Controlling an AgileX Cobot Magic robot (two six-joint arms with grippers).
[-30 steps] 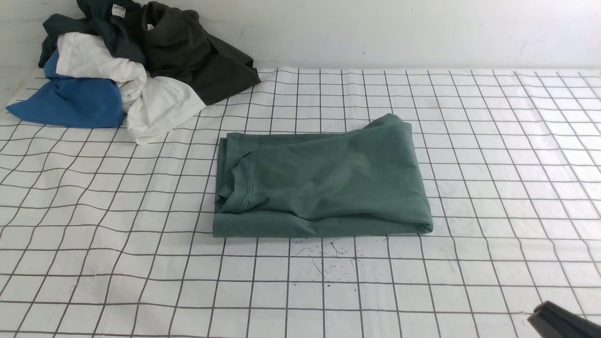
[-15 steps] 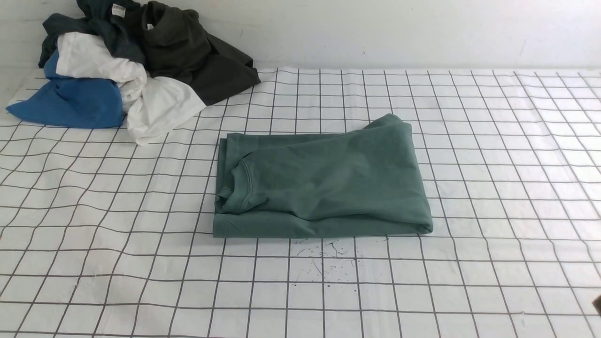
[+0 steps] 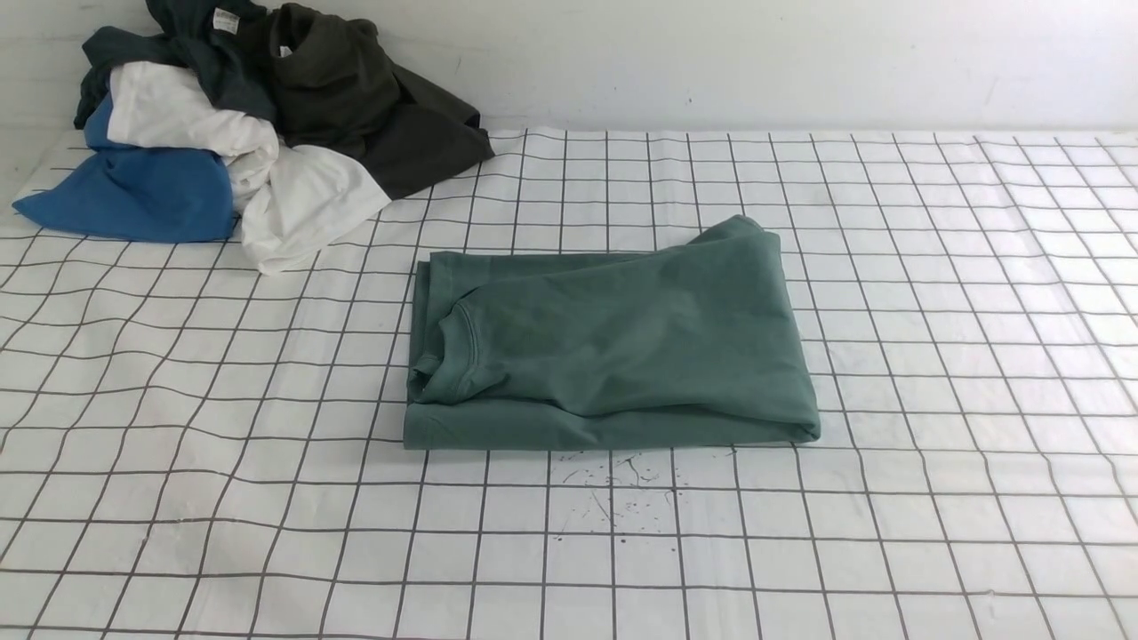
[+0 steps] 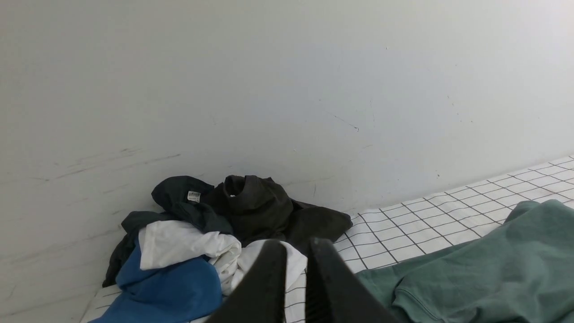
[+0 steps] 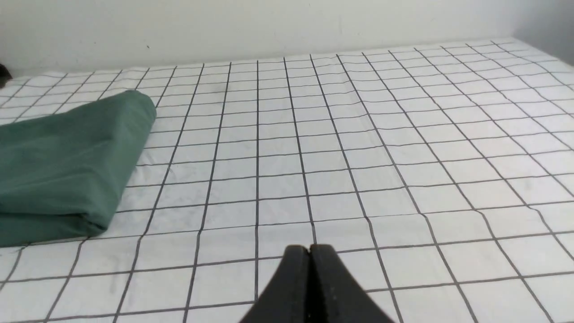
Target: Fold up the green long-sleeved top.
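The green long-sleeved top [image 3: 613, 347] lies folded into a compact rectangle at the middle of the checked table cloth [image 3: 933, 311], collar toward the left. Its logo and sleeves are hidden in the fold. It also shows in the left wrist view [image 4: 484, 269] and in the right wrist view [image 5: 63, 157]. Neither gripper shows in the front view. My left gripper [image 4: 297, 244] is empty with its jaws a narrow gap apart, held away from the top. My right gripper [image 5: 309, 247] is shut and empty, over bare cloth to the right of the top.
A pile of clothes [image 3: 222, 133] sits at the back left corner against the wall: blue, white, dark teal with a white tag, and dark olive-black pieces. It also shows in the left wrist view [image 4: 215, 233]. Small dark specks [image 3: 622, 489] mark the cloth in front of the top.
The tip of my right gripper, seen at the front view's bottom right corner a second ago, has drawn back out of that view. The top has not moved.
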